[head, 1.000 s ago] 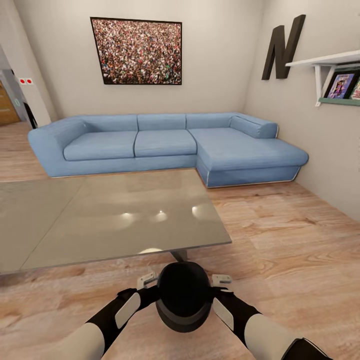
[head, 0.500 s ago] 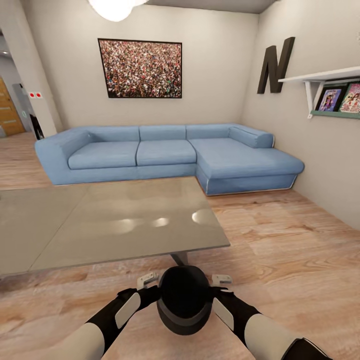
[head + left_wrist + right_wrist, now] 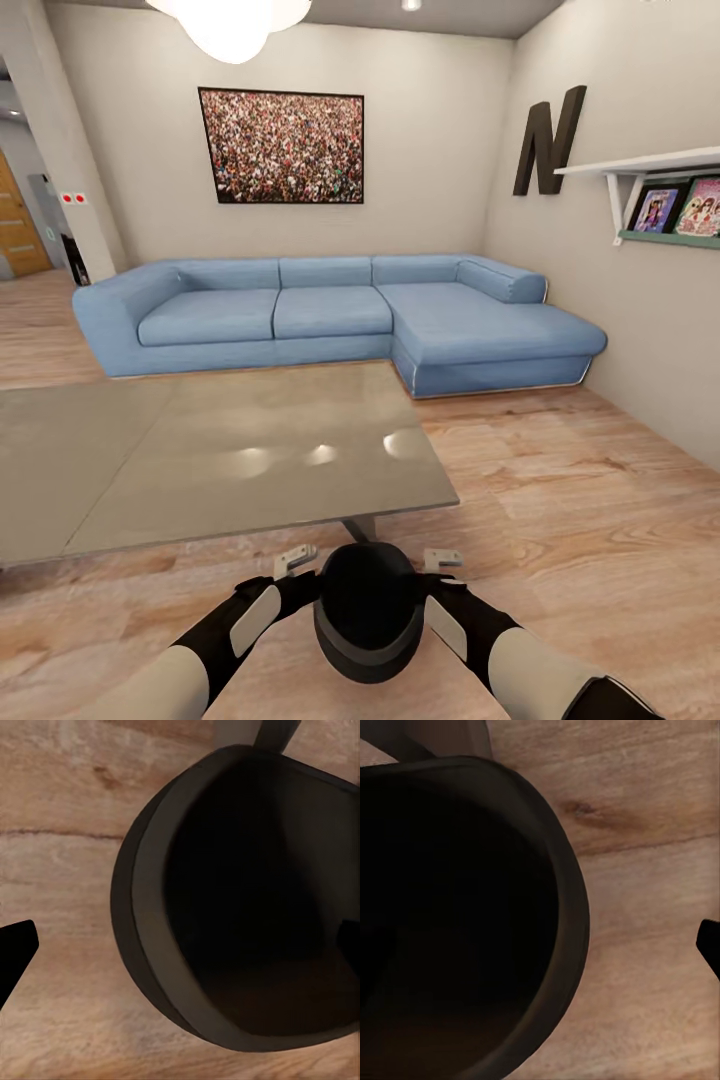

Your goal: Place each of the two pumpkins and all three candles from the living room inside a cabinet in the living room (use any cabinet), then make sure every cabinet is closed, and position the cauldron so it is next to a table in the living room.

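Note:
The black round-bellied cauldron (image 3: 366,612) hangs between my two arms just in front of the table (image 3: 220,455), a low grey glossy coffee table, near its front right corner. My left gripper (image 3: 300,572) straddles the cauldron's left rim and my right gripper (image 3: 440,570) straddles its right rim. In the left wrist view the left gripper (image 3: 181,949) stands open, one dark finger outside the cauldron (image 3: 247,907) wall and one inside. The right wrist view shows the cauldron (image 3: 457,922) and one finger outside it, well apart from the wall. Pumpkins, candles and cabinets are out of view.
A blue corner sofa (image 3: 340,315) stands behind the table against the far wall. A white wall shelf (image 3: 650,170) with books hangs at the right. Bare wood floor (image 3: 570,500) spreads to the right of the table. A doorway (image 3: 20,220) opens at the far left.
The head view has tilted upward, bringing the ceiling lamp into sight. Both arms and the cauldron keep the same pose in front of me.

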`<state>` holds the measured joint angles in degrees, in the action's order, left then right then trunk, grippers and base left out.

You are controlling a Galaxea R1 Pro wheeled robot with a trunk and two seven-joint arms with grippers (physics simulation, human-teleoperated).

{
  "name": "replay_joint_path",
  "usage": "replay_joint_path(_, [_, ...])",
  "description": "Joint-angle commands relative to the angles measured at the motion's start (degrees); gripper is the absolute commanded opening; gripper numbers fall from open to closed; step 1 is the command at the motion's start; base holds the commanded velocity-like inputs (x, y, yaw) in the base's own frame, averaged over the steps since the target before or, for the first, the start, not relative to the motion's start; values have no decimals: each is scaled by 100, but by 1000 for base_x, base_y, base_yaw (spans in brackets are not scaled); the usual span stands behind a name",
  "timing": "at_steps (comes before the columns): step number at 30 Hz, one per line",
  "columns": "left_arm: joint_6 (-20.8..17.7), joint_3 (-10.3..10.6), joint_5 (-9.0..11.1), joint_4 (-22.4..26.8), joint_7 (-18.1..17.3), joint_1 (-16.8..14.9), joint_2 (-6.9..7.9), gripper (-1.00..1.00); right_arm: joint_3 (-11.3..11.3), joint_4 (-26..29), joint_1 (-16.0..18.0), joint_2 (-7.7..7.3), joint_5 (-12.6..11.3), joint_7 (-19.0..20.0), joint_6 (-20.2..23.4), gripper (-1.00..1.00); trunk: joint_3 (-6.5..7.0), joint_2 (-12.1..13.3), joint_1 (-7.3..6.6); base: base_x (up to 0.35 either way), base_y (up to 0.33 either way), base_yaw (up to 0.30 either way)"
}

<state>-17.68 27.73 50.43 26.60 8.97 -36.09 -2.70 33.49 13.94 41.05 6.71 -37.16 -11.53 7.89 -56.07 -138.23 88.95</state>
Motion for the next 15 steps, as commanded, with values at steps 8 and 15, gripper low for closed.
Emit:
replay_joint_path(8, [-7, 39, 62, 12, 52, -4, 5, 100, 49, 12, 6, -3, -37, -42, 27, 100, 139, 320, -177, -27, 2, 0])
replay_joint_path(15, [-7, 39, 61, 12, 55, -4, 6, 100, 46, 12, 3, -3, -37, -42, 28, 100, 264, 601, -331, -165, 30, 0])
